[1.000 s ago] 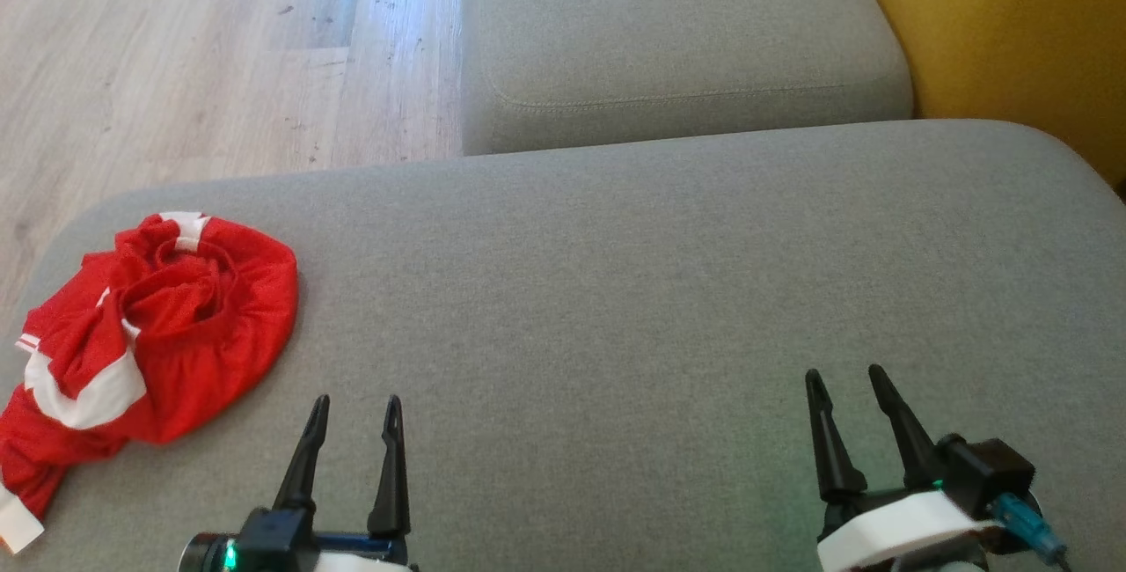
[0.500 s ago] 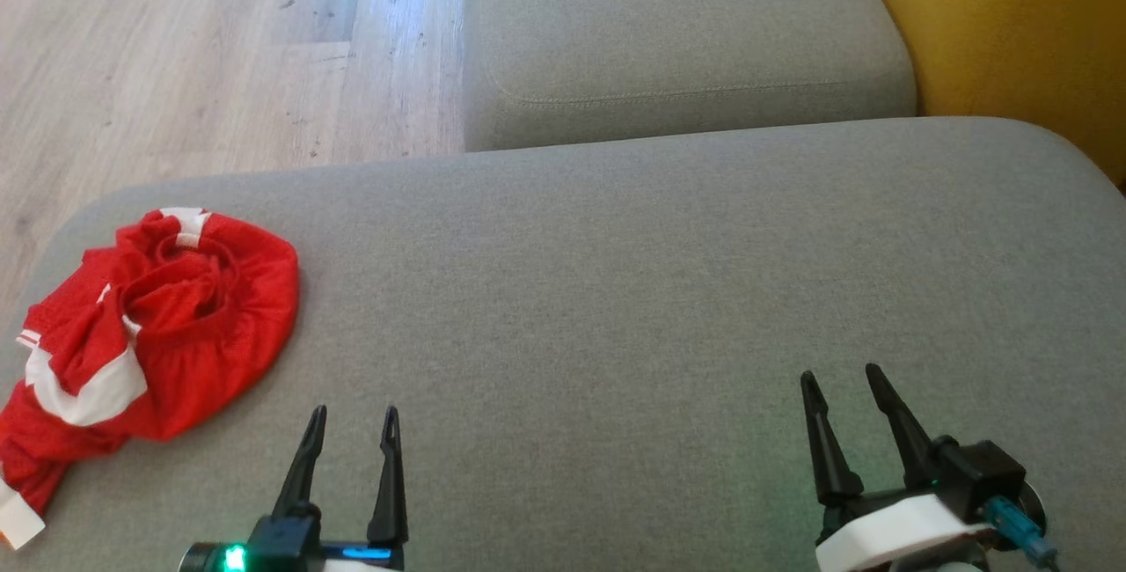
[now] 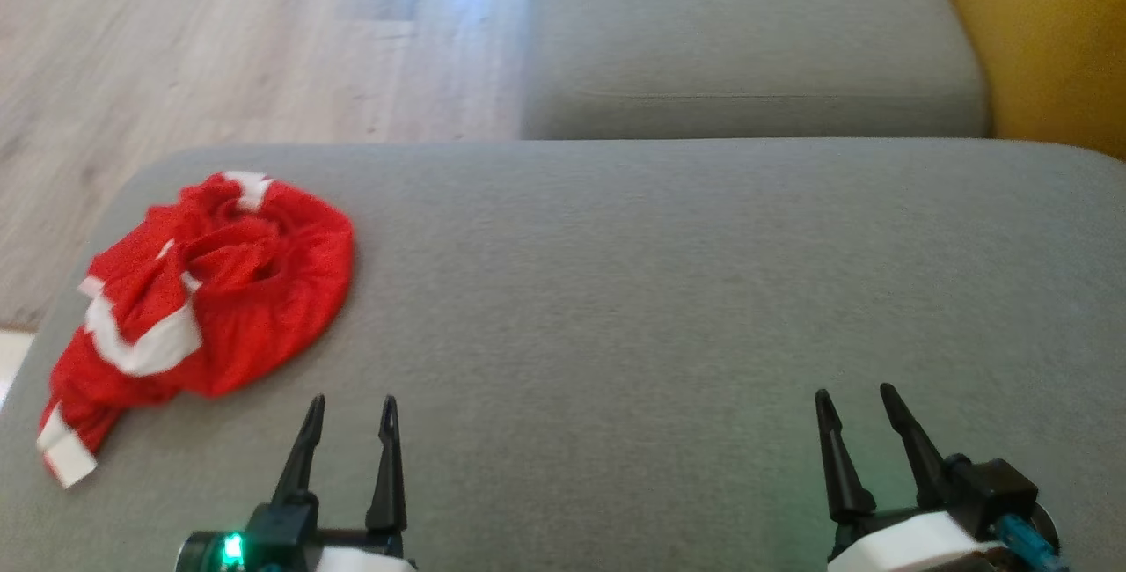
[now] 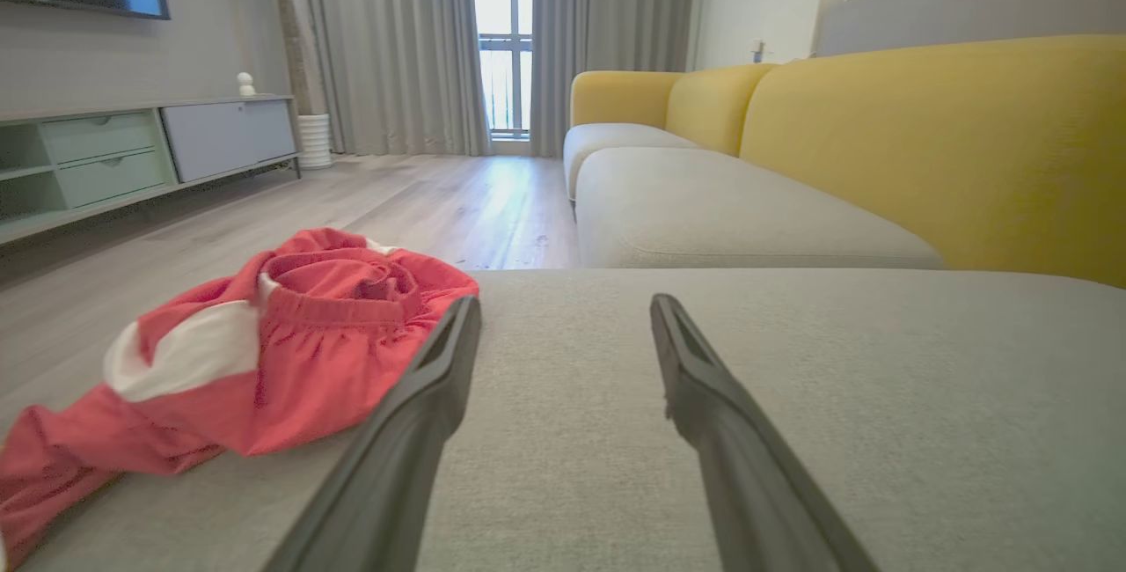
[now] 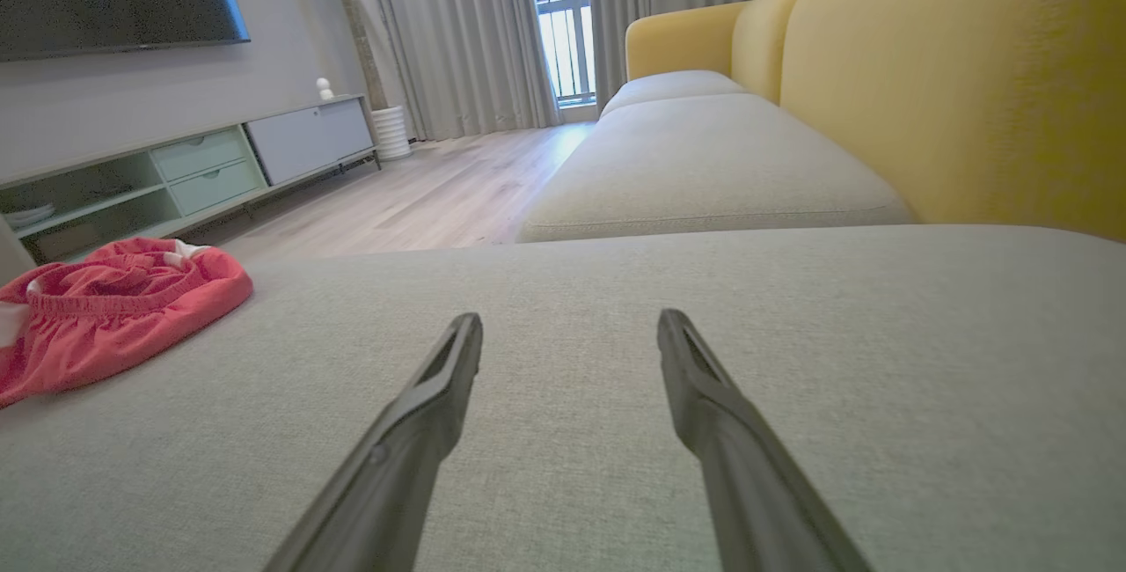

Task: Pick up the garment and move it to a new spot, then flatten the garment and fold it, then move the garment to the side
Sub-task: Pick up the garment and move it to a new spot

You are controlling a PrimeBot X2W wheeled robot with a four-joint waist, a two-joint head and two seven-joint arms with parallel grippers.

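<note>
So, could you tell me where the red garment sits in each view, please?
Head view: garment at the left, on the grey cushion.
Left wrist view: garment at the lower left.
Right wrist view: garment at the far left edge.
Shared landmark: the yellow backrest, on the right in all three views.

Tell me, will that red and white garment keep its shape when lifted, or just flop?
It will probably flop: the garment lies crumpled in soft folds on the grey cushion. Its thin cloth looks light. Pinched by one fold, the rest would likely dangle and unfurl.
</note>
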